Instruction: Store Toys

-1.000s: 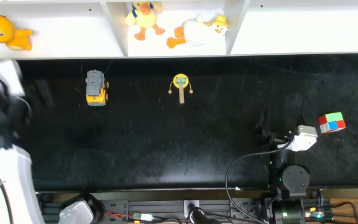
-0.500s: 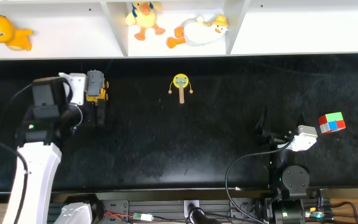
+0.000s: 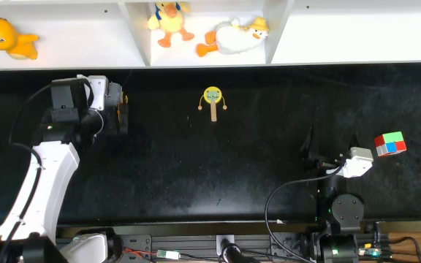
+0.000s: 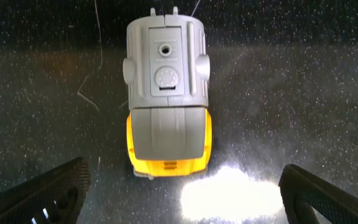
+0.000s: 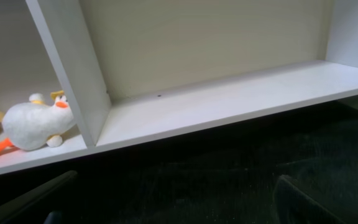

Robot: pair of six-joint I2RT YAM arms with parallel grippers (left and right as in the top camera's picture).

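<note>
The left hand (image 4: 182,202), fingers spread wide apart, is hovering at the yellow-and-grey toy truck (image 4: 166,93), and ought to be straddling the truck's long sides squarely before closing.

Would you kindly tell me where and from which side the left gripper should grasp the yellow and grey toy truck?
Probably from straight above, closing across the toy truck on its two long sides. It stands upright on the mat, narrower across than along, and the open left gripper spans more than that width.
</note>
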